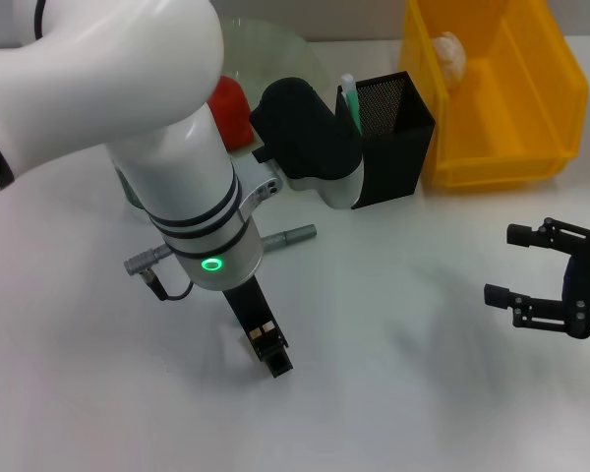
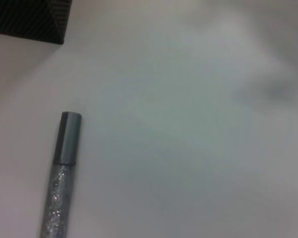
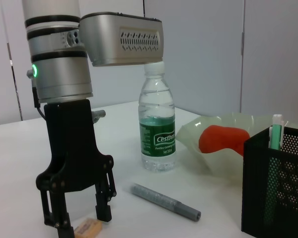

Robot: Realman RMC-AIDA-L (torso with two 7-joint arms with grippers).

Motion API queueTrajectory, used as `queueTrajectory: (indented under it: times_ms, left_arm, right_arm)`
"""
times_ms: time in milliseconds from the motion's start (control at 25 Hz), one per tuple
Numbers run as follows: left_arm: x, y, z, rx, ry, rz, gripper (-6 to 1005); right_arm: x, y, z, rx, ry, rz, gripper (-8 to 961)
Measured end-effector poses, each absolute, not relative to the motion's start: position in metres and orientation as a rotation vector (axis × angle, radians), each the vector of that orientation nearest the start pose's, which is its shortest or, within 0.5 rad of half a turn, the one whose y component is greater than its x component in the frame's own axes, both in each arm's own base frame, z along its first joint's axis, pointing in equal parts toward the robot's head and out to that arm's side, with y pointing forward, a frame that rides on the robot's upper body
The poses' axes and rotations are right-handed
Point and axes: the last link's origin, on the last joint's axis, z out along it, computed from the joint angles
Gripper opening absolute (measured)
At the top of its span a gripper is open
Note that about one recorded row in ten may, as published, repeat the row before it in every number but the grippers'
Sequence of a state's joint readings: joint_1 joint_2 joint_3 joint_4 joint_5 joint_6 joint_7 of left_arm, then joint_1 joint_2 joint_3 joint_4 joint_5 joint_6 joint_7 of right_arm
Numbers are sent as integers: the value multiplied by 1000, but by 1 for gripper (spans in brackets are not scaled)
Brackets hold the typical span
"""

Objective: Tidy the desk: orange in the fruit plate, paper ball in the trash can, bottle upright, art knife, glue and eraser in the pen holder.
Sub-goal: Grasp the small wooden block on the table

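At centre left of the head view we see the left gripper [image 1: 271, 356] pointing down at the table [image 1: 403, 324], its fingers parted around the eraser [image 3: 88, 227], which lies on the surface between the tips in the right wrist view. Just behind it the glittery grey glue stick [image 1: 287, 235] lies flat, and the bottle [image 3: 157, 121] stands upright beside the fruit plate [image 3: 223, 144] holding the orange [image 3: 223, 139]. Further right stands the black mesh pen holder [image 1: 393, 138], then the yellow bin [image 1: 501, 88] with the paper ball [image 1: 450, 51] inside. At the far right edge the right gripper [image 1: 506, 265] hovers with its fingers apart, holding nothing.
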State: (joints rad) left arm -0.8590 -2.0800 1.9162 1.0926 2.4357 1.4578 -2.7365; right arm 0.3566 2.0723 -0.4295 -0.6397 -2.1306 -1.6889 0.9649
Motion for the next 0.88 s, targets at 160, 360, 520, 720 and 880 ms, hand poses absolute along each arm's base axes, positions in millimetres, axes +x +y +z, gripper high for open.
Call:
queueTrajectory:
  times_ms: [160,360,520,720,880]
  left_arm:
    - [-133,323,-103,-2805,-626,919,621]
    - [-134,323,-103,-2803,-619,925,612]
    - [-135,322,-104,-2802,-609,934,605]
    - [-134,322,-104,-2803,-604,931,595]
    - [-135,323,-103,-2792,-594,940,587]
  right_arm:
    - [328,264,20,-2616,376,638,806]
    - [327,265,20,-2616,376,640,806]
    - [327,265,20,-2616,376,641,806]
    - [326,266,20,-2617,384,644,804]
    - [326,266,20,-2618,388,647,801]
